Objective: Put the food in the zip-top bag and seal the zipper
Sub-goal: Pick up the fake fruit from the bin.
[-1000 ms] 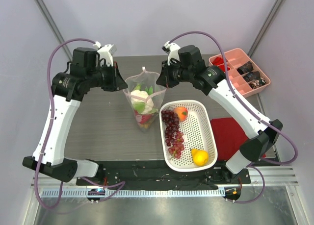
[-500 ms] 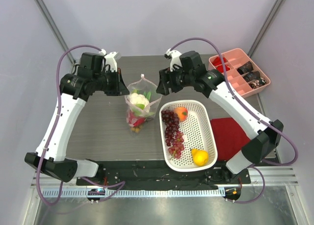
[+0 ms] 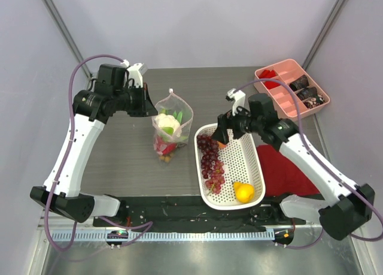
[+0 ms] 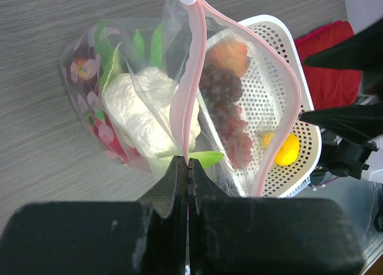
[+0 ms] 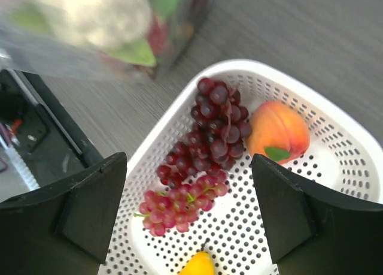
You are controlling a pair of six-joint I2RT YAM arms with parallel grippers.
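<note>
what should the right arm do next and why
Probably lower the open right gripper straight down onto the grapes in the basket and close. It hangs over them with fingers spread either side, while the left gripper is shut on the bag rim, holding it up.

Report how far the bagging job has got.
Done: the white bulb and some red fruit sit inside the zip-top bag. In hand: the left gripper is shut on the bag's mouth edge, holding it up, while the open right gripper hovers over the basket. Left: grapes, peach and lemon lie in the basket, and the zipper is unsealed.
</note>
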